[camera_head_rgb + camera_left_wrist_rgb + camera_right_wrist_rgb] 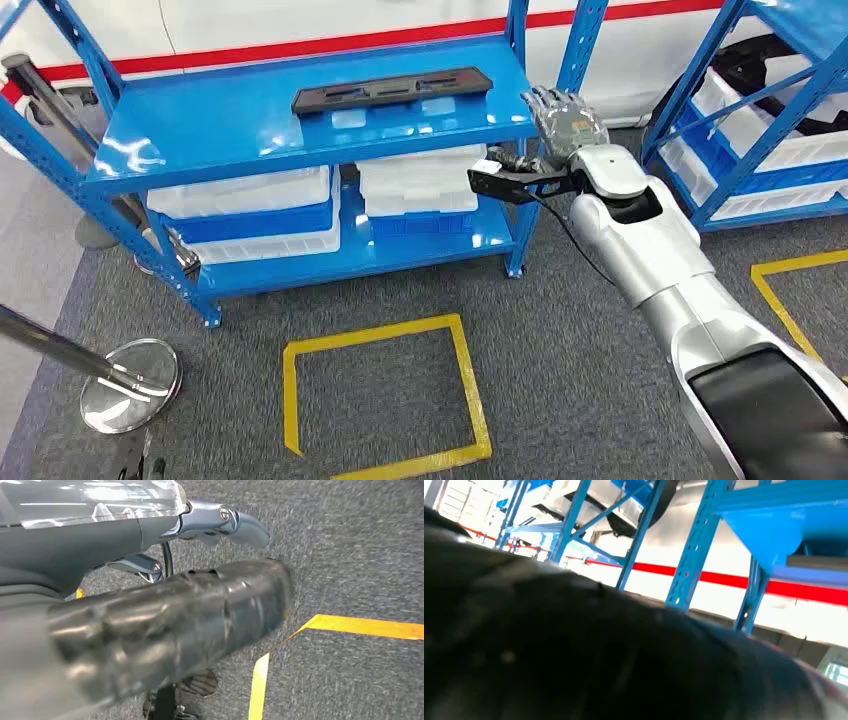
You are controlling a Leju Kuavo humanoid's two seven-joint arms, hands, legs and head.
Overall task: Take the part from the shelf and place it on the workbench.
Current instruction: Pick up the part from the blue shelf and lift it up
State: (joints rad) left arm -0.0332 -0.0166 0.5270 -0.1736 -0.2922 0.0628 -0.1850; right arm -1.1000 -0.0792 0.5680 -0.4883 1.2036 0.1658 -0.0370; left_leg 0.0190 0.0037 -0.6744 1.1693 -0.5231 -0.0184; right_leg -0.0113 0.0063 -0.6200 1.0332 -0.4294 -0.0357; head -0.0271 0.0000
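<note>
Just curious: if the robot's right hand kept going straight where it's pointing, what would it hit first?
Probably the shelf's blue corner post: the right hand is raised beside the top shelf's edge, fingers pointing up and away. Depth is unclear; it might pass beside it.

Right hand [589,665] is a dark, blurred mass close to the lens; finger pose cannot be told. Beyond the fingers stand blue shelf uprights [694,545]. A white wall with a red stripe [719,579] lies behind them.

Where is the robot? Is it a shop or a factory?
Most likely a factory or warehouse floor. Blue metal shelves hold white plastic bins and a long black part, and yellow tape marks squares on the grey carpet.
</note>
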